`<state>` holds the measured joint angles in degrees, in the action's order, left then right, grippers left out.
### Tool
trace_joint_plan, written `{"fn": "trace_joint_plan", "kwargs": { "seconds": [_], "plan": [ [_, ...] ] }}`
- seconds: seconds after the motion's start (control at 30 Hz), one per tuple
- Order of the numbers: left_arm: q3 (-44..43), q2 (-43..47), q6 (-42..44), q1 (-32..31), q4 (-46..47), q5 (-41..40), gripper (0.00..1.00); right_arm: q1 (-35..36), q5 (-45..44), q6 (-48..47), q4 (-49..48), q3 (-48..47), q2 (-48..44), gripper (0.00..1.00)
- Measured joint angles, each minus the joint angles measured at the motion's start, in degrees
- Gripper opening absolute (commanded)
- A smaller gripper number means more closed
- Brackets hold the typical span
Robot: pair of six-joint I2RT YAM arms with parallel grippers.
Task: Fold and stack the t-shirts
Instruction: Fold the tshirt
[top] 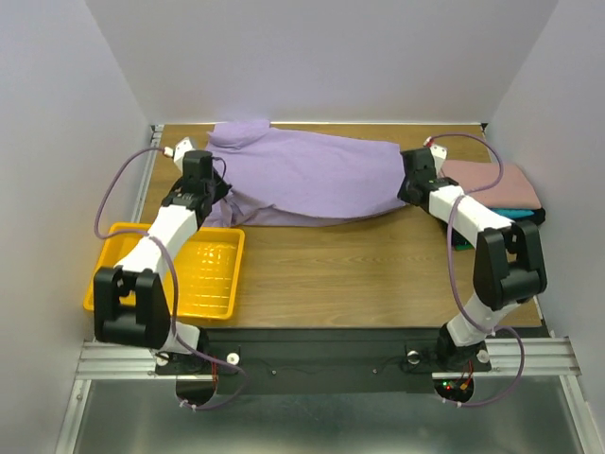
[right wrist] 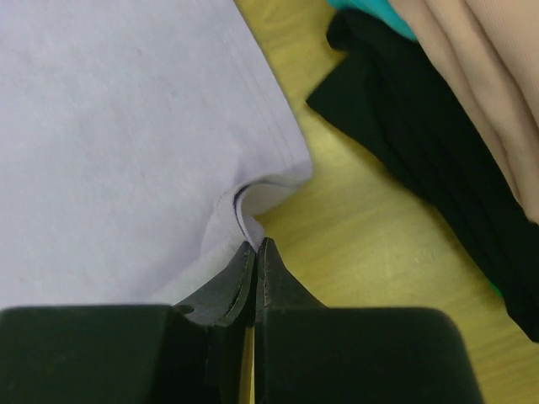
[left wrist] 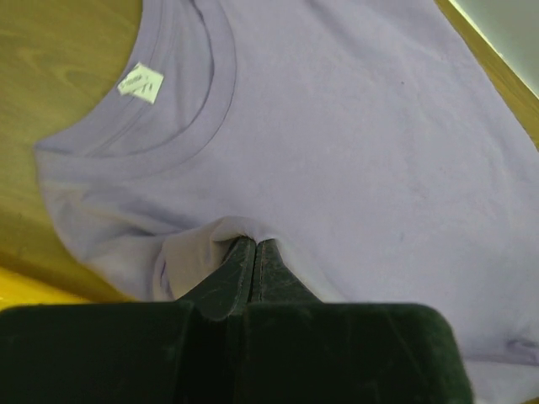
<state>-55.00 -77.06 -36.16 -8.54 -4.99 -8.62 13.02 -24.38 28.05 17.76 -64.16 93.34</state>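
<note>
lavender t-shirt [top: 302,180] spread along bench far edge, left gripper [left wrist: 255,244] clenched on shoulder fabric below collar, right gripper [right wrist: 255,245] clenched on hem corner, folded shirt stack [top: 492,180], pink over teal and black, at right edge

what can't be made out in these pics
Neck label, left wrist view: print too small.
Teal shirt, right wrist view: mostly hidden under the pink shirt.
Purple shirt, top view: pinched spots hidden under the left arm and right arm.
Yellow tray, top view: partly covered by the left arm.
</note>
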Motion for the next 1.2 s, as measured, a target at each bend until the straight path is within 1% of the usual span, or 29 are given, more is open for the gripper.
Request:
{"fn": "trace_joint_plan", "kwargs": {
  "seconds": [0.33, 0.47, 0.57, 0.6, 0.63, 0.67, 0.73, 0.77, 0.8, 0.83, 0.87, 0.9, 0.93, 0.97, 1.0, 1.1, 1.13, 1.2],
  "plan": [
    [-19.7, -21.9, 4.1, 0.0, 1.0, -0.4, 0.00, -1.4, -0.7, -0.4, 0.7, -12.0, 11.8, 0.03],
    [-27.8, -29.0, 5.5, 0.0, 0.1, -0.9, 0.00, -2.4, -0.6, -0.4, 1.2, -16.3, 16.0, 0.04],
    [-32.2, -32.9, 6.4, 0.0, -0.5, -0.9, 0.00, -3.3, -0.2, -0.4, 1.2, -18.8, 18.8, 0.06],
    [-33.8, -34.4, 6.9, 0.0, -0.7, -0.9, 0.04, -3.5, -0.2, -0.4, 1.3, -19.4, 19.5, 0.08],
    [-35.1, -35.6, 7.2, 0.0, -1.2, -0.9, 0.11, -3.7, -0.2, -0.5, 1.4, -19.9, 20.0, 0.09],
    [-36.7, -37.1, 7.7, 0.0, -1.8, -0.9, 0.34, -3.8, -0.2, -0.5, 1.5, -20.5, 20.6, 0.14],
    [-39.7, -39.7, 8.8, 0.1, -2.7, -0.8, 0.53, -4.0, 0.0, -0.6, 1.5, -21.8, 21.8, 0.18],
    [-41.1, -41.0, 9.2, 0.1, -3.2, -0.9, 0.69, -4.1, 0.0, -0.8, 1.6, -22.5, 22.4, 0.20],
    [-43.9, -42.9, 9.5, 0.2, -4.3, -0.9, 0.92, -4.2, -0.1, -0.8, 1.7, -23.2, 22.9, 0.23],
    [-47.0, -45.4, 10.2, 0.3, -4.8, -1.0, 0.98, -4.3, -0.1, -0.9, 2.1, -24.7, 24.0, 0.40],
    [-49.3, -46.9, 10.5, 0.4, -5.2, -1.3, 0.99, -4.6, -0.1, -0.8, 2.1, -26.1, 25.0, 0.50],
    [-52.0, -48.7, 11.1, 0.5, -5.9, -1.5, 0.98, -4.8, 0.0, -1.2, 2.1, -27.2, 25.7, 0.65],
    [-54.2, -49.8, 11.3, 0.7, -7.5, -1.6, 0.98, -5.0, -0.2, -1.4, 2.0, -28.2, 26.4, 0.72],
    [-57.3, -51.2, 11.7, 0.9, -9.3, -1.7, 0.98, -5.3, -0.4, -1.4, 2.0, -28.9, 26.9, 0.75],
    [-58.8, -51.7, 11.9, 1.1, -9.9, -1.7, 0.98, -5.6, -0.3, -1.7, 2.2, -29.2, 26.9, 0.76],
    [-58.2, -50.4, 12.5, 1.5, -9.8, -1.3, 0.99, -5.8, -0.2, -1.9, 2.4, -29.0, 26.4, 0.82],
    [-54.5, -48.3, 12.7, 1.6, -7.0, -0.7, 0.99, -5.9, 0.3, -2.1, 2.4, -28.6, 25.9, 0.82],
    [-46.4, -42.4, 12.7, 1.9, -6.1, 0.6, 0.99, -6.1, 2.1, -2.3, 2.4, -26.7, 24.2, 0.83]
  ]
}}
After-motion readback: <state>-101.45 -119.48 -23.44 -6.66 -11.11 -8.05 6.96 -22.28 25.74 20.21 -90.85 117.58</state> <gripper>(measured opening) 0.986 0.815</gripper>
